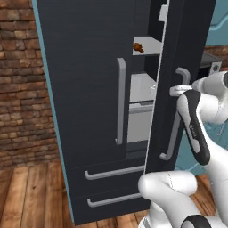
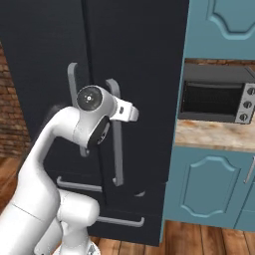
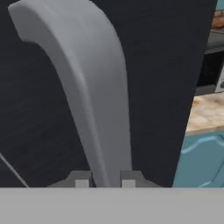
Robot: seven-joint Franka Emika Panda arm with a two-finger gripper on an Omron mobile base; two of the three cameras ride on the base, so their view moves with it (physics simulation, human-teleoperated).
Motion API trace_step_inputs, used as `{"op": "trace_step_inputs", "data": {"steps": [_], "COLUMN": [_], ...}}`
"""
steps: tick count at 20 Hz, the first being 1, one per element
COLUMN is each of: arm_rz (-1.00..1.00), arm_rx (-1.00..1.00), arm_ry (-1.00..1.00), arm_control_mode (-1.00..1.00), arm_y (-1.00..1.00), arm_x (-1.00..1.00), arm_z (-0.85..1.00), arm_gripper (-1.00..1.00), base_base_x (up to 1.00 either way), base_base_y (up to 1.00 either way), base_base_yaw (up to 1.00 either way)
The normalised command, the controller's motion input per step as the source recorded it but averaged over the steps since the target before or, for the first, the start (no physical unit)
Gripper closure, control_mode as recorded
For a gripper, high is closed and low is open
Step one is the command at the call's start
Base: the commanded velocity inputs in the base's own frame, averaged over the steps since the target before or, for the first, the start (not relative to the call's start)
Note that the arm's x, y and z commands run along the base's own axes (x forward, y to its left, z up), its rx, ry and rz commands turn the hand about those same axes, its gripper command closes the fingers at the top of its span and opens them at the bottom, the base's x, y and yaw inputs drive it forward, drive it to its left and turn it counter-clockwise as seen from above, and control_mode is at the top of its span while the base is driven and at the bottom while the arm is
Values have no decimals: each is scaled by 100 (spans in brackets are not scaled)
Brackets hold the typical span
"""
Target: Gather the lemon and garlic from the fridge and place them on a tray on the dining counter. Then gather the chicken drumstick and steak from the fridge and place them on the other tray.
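In the left base view we are standing before the fridge [image 1: 89, 89], and its right door [image 1: 178, 67] is hanging partly open. Through the gap we are seeing white shelves and a small brown piece of food [image 1: 138, 47] on the upper shelf; we cannot tell what it is. Our gripper [image 1: 174, 91] is sitting at the door's grey bar handle [image 1: 174, 129], near its top.

In the right base view our arm is reaching to this handle [image 2: 115, 134]; a microwave [image 2: 216, 99] is standing on the counter to the right.

In the hand view our fingertips [image 3: 81, 180] are closing on the handle [image 3: 94, 96], one on each side.
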Motion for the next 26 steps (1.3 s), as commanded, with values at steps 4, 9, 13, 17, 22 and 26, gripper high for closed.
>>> {"op": "trace_step_inputs", "data": {"steps": [4,9,13,17,22,26], "arm_rz": [-2,-11,-2,0,0,0], "arm_rx": [0,0,-3,-19,-21,-17], "arm_ry": [0,0,2,18,23,10], "arm_control_mode": [-100,-100,-100,-100,-100,-100], "arm_y": [-30,50,87,100,93,39], "arm_x": [-89,-90,-43,22,59,45], "arm_z": [49,64,67,20,0,-21], "arm_gripper": [-100,-100,-100,-100,-100,-100], "base_base_x": [0,0,0,0,0,0], "base_base_y": [0,0,0,0,0,0], "base_base_yaw": [0,0,0,0,0,0]}}
